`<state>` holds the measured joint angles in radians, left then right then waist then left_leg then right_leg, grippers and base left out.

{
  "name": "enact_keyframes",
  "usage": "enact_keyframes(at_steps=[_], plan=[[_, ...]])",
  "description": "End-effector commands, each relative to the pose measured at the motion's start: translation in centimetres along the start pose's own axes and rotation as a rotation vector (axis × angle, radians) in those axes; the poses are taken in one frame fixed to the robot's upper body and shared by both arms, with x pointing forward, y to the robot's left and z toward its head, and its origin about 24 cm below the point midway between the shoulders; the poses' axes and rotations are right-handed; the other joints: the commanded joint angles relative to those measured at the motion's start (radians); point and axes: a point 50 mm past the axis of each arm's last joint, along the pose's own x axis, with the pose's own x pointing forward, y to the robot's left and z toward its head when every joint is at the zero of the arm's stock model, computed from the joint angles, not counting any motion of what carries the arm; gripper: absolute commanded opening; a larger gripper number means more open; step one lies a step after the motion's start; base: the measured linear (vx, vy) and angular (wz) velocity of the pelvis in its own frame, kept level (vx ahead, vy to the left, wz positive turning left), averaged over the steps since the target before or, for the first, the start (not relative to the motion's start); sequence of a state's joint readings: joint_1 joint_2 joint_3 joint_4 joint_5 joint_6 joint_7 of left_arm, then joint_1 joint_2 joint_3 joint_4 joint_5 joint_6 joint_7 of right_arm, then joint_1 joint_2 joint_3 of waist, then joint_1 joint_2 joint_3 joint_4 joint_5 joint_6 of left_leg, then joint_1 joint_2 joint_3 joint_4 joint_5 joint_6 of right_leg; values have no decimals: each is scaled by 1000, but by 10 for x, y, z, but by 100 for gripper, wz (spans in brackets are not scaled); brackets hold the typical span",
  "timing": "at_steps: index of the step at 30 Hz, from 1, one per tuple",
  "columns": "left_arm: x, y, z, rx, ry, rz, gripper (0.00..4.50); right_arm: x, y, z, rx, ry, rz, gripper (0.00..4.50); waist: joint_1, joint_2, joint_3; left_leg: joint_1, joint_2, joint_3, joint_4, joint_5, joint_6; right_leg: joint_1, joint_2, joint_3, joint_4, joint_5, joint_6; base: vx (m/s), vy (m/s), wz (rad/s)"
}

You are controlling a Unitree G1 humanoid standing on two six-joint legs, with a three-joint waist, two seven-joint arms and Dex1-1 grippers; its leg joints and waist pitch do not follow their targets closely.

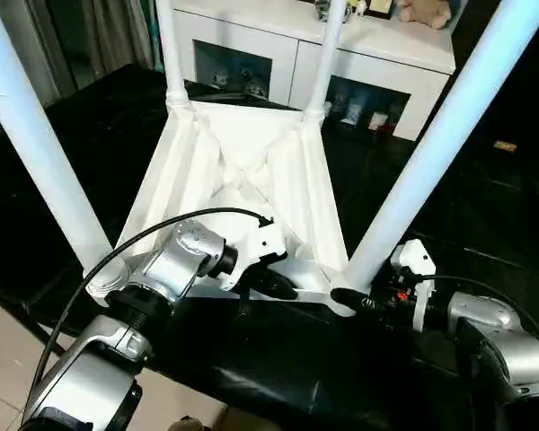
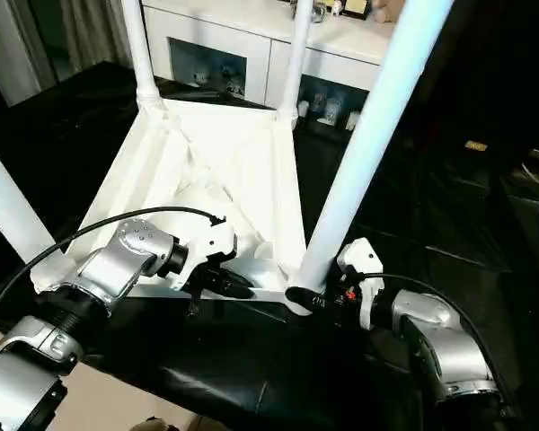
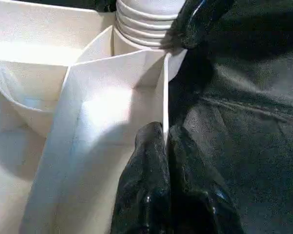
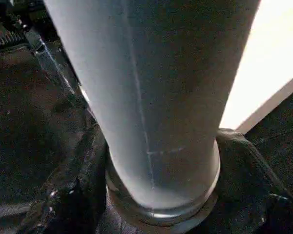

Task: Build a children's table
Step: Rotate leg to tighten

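Observation:
The children's table lies upside down on a black surface: the white tabletop shows its ribbed, diagonally braced underside. Legs stand in the corner sockets: near left, near right, far left and far right. My left gripper is shut on the tabletop's thin near rim, its fingers pinching the wall beside the near right socket. My right gripper is at the foot of the near right leg, with one finger pressed against each side of it.
A white cabinet with glass doors stands behind the table, with a plush toy on top. The black surface ends close in front of me, and tiled floor shows at the near left.

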<state>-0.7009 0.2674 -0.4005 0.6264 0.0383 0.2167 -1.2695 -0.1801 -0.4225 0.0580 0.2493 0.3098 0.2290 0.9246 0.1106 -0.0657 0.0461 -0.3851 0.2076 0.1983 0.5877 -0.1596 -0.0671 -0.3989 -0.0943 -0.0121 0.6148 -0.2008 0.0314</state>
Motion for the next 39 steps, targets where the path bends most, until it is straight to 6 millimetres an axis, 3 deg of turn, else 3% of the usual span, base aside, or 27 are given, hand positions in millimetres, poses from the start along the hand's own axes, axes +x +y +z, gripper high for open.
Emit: enact_keyframes(at_steps=[1, 5, 8, 9, 10, 14, 16, 18, 19, 22, 28, 35, 39], plan=[[8, 1, 4, -33, -55, 19, 0, -3, -15, 7, 30, -90, -152, 267, -2, 2, -61, 23, 18, -8, -68, -245, 31, 38, -33, 13, -64, -64, -249, 0, 0, 0], [15, 12, 3, -114, -72, 182, 0, 2, -32, 2, 118, -166, -417, 267, -19, 0, -63, 20, 15, -11, -70, -259, 8, 38, -34, 11, -68, -118, -236, 0, 0, 0], [32, 16, 5, -203, -96, 299, 0, 13, -40, -7, 200, -175, -652, 267, -27, 1, -63, 19, 13, -11, -70, -254, -4, 36, -35, 10, -72, -146, -224, 0, 0, 0], [33, 17, 5, -208, -95, 311, 0, 14, -40, -8, 201, -171, -671, 267, -27, -2, -62, 19, 10, -10, -70, -252, 0, 37, -32, 10, -75, -153, -215, 0, 0, 0], [36, 18, 6, -217, -91, 333, 0, 18, -40, -9, 199, -163, -705, 267, -25, 0, -64, 23, 13, -9, -69, -253, 4, 35, -33, 11, -75, -150, -214, 0, 0, 0], [50, 23, 7, -221, -32, 454, 0, 42, -36, -7, 223, -140, -845, 267, -30, 4, -66, 19, 9, -8, -69, -211, 13, 36, -29, 12, -70, -78, -210, 0, 0, 0], [50, 23, 7, -221, -32, 454, 0, 42, -36, -7, 223, -140, -845, 267, -26, 5, -65, 22, 10, -8, -70, -234, 18, 37, -29, 11, -74, -97, -201, 0, 0, 0], [57, 22, 11, -205, -16, 468, 0, 62, -26, -1, 223, -167, -776, 267, -28, 2, -65, 21, 10, -8, -71, -245, 20, 36, -29, 11, -75, -107, -194, 0, 0, 0], [58, 22, 11, -204, -15, 466, 0, 64, -24, 1, 224, -180, -757, 323, -28, 2, -65, 21, 10, -8, -71, -245, 20, 36, -29, 11, -75, -107, -194, 0, 0, 0], [56, 22, 9, -190, 5, 452, 0, 64, -22, 9, 184, -222, -694, 343, -27, 0, -62, 20, 13, -10, -74, -281, 21, 36, -30, 10, -80, -149, -182, 0, 0, 0], [40, 22, -3, -162, 67, 368, 0, 42, -30, 21, 81, -201, -512, 401, -32, -4, -61, 15, 13, -12, -74, -266, 38, 39, -31, 10, -81, -149, -180, 0, 0, 0], [20, 16, -11, -81, 105, 205, 0, 8, -28, 16, -56, -62, -227, 401, -28, -4, -60, 15, 17, -9, -70, -238, 69, 41, -30, 10, -76, -81, -228, 0, 0, 0], [11, 8, -11, -63, 95, 96, 0, -2, -23, 17, -53, -50, -120, 401, -29, -4, -56, 21, 22, -10, -76, -303, 52, 32, -33, 10, -83, -182, -228, 0, 0, 0]])
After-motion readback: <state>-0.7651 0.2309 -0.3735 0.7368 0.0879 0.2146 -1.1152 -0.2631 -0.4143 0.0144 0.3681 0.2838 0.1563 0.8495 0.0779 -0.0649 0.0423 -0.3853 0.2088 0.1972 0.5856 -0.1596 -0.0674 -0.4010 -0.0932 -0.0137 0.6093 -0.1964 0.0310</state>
